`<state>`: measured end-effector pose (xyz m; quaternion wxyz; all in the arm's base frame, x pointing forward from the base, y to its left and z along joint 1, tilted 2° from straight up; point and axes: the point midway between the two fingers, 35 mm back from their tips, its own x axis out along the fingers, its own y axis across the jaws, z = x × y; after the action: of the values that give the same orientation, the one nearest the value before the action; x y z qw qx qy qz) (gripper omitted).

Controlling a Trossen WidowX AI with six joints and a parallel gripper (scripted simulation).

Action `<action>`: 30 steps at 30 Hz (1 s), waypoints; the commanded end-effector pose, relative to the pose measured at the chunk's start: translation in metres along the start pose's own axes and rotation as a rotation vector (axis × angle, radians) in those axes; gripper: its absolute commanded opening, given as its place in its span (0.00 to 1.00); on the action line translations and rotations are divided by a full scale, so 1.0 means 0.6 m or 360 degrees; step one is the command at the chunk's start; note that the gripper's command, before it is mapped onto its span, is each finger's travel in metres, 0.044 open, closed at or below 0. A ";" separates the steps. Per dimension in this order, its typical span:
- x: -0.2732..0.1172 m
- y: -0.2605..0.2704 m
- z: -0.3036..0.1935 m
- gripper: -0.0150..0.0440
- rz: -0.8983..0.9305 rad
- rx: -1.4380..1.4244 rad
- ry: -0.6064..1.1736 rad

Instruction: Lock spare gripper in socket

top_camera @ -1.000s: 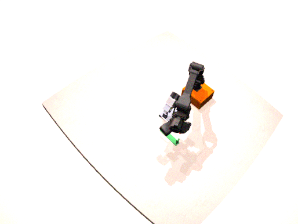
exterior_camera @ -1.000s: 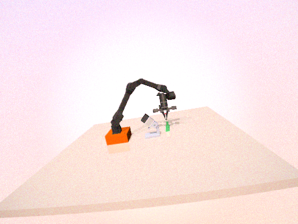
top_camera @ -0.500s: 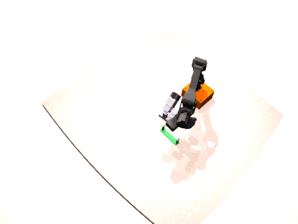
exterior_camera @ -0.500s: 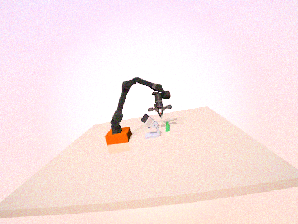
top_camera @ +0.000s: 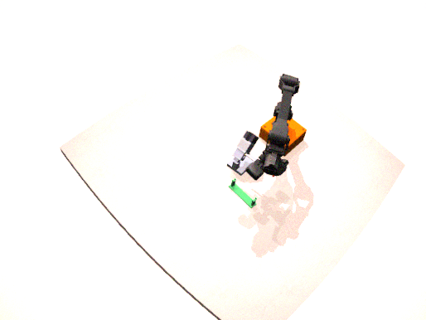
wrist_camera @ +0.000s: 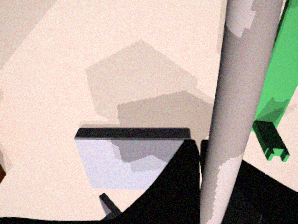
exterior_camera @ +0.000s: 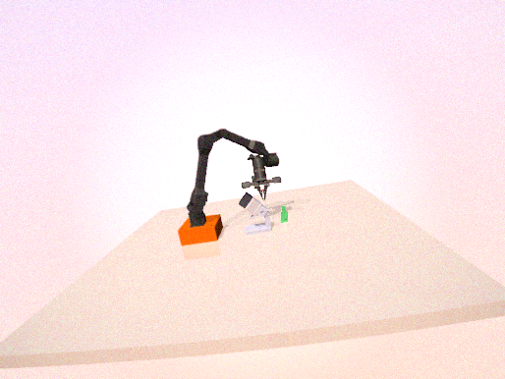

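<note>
My gripper (exterior_camera: 263, 198) (wrist_camera: 196, 149) is shut on the lock pin (wrist_camera: 240, 90), a long grey rod that runs up past the wrist camera's right side. The fingertips point down, in the air, above and near the pale mount (exterior_camera: 257, 229) (top_camera: 245, 165). A tilted pale body (exterior_camera: 254, 204) (top_camera: 245, 146) with a black end rises from the mount; whether it is the spare gripper, and how far it is seated, I cannot tell. The socket's hole is not clear in any view. In the top view the wrist hides the fingertips.
A green rack (top_camera: 242, 196) (exterior_camera: 284, 216) (wrist_camera: 283, 65) with two dark notched posts stands beside the mount. The orange base block (top_camera: 296, 130) (exterior_camera: 200, 233) carries the arm. Arm shadows fall around the rack.
</note>
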<state>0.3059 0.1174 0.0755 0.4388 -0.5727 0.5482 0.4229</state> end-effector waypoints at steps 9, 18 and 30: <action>0.003 0.035 0.001 0.25 -0.0008 -0.0021 -0.0009; 0.071 0.034 0.019 0.25 -0.0005 -0.0033 -0.0013; 0.077 0.032 0.011 0.25 -0.0019 -0.0030 -0.0016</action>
<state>0.2883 0.1134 0.0265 0.4381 -0.5785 0.5397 0.4268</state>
